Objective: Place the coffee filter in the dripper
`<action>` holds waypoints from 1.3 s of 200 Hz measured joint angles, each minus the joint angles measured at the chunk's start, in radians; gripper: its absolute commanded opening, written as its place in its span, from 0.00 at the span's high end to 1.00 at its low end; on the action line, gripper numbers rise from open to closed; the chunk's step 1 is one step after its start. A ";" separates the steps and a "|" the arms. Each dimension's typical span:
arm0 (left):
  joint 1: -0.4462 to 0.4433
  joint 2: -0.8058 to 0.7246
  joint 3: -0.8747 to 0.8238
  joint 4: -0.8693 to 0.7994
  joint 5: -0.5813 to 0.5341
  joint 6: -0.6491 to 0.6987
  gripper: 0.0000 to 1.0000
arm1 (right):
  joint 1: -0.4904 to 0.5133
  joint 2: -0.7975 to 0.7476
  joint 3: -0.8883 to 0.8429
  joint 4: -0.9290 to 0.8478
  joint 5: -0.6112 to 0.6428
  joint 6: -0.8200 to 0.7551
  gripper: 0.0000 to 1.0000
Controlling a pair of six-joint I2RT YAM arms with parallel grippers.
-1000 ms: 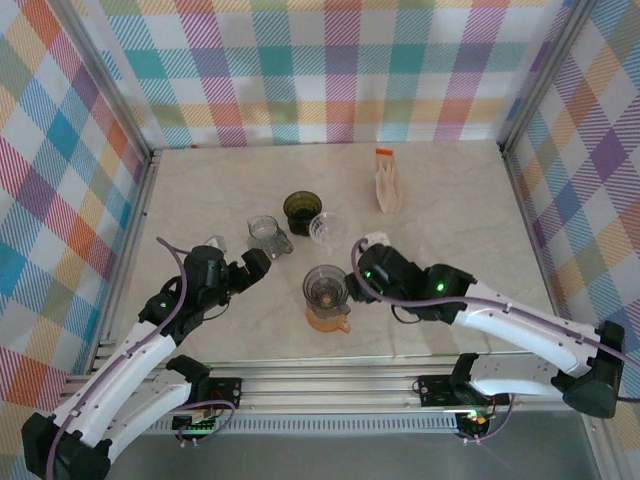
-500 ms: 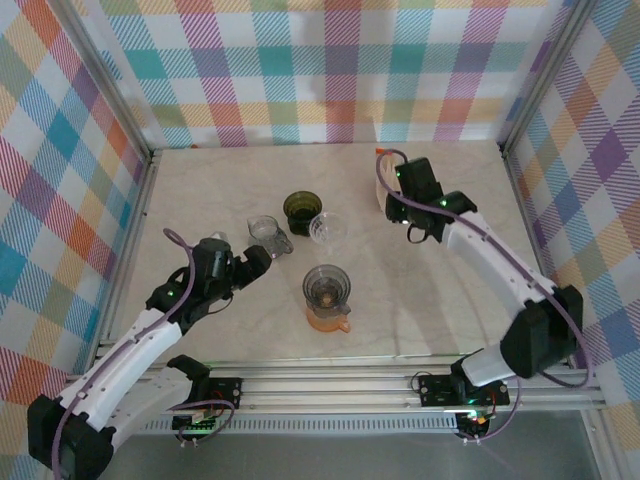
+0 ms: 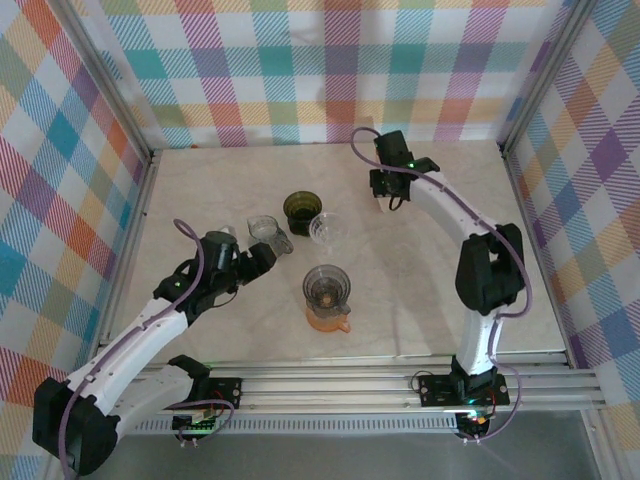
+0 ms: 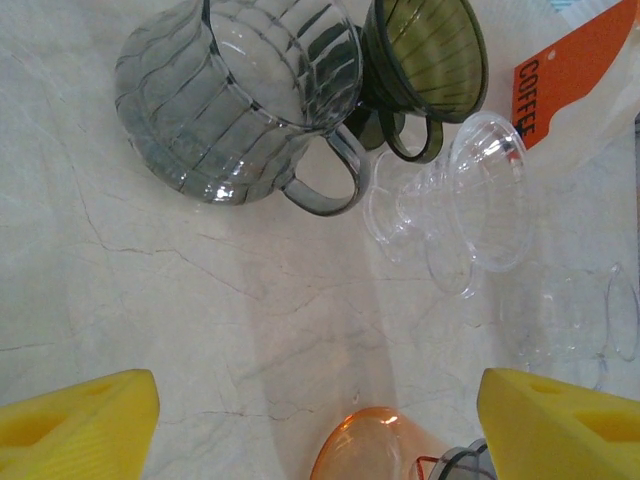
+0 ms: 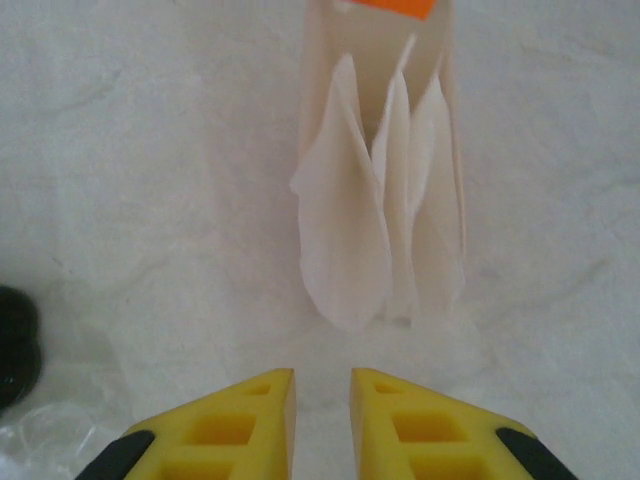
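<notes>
On the marble worktop (image 3: 430, 290), the coffee filters (image 5: 378, 230) fan from their packet near the back, just ahead of the right gripper (image 5: 322, 420), fingers nearly together, empty. The left gripper (image 4: 320, 420), spread wide, faces the smoky glass jug (image 4: 235, 95).

— Where's the left arm?

— Low over the near-left of the table, reaching forward and to the right. The left gripper (image 4: 318, 420) has its yellow fingers (image 4: 82, 425) wide apart, at opposite edges of the wrist view.

— And the right?

— Stretched far back, elbow bent, wrist near the rear wall. The right gripper (image 5: 321, 410) points down at the table, its two yellow fingers (image 5: 248, 425) almost together with a narrow gap between them, nothing in it.
</notes>
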 measured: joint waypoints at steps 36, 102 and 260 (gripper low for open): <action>0.000 0.038 0.000 0.017 0.015 0.013 0.18 | -0.015 0.101 0.109 -0.020 0.020 -0.013 0.79; 0.000 0.098 0.002 0.036 0.023 0.029 0.18 | -0.027 0.195 0.223 -0.048 0.037 -0.055 0.79; 0.000 0.165 0.020 0.069 0.042 0.032 0.17 | -0.048 0.334 0.435 -0.095 0.122 0.052 0.80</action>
